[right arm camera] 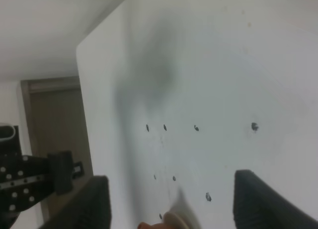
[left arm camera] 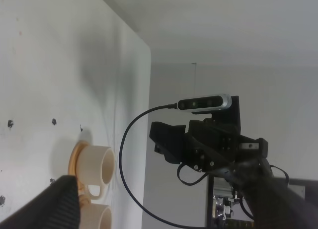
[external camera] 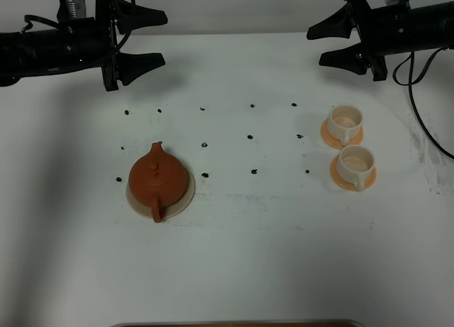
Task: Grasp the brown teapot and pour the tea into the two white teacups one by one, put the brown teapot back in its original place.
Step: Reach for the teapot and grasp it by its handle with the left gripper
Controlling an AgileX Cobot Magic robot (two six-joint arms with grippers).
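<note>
The brown teapot [external camera: 154, 179] sits upright on the pale beige coaster [external camera: 187, 191] at the table's left middle. The two white teacups, the far one [external camera: 345, 120] and the near one [external camera: 355, 163], stand on orange saucers at the right. They also show in the left wrist view, the far cup [left arm camera: 94, 165] and the near cup [left arm camera: 102, 218]. My left gripper [external camera: 147, 38] is open and empty, high over the far left. My right gripper [external camera: 328, 42] is open and empty, high over the far right, behind the cups. In the right wrist view, a sliver of the teapot [right arm camera: 145, 225] and the coaster [right arm camera: 174, 221] shows between the fingers [right arm camera: 95, 204].
The white table [external camera: 255, 242] carries several small black marks in rows between teapot and cups. A brown edge [external camera: 234, 323] shows at the front. The right arm's cable [external camera: 425, 121] hangs past the table's right side.
</note>
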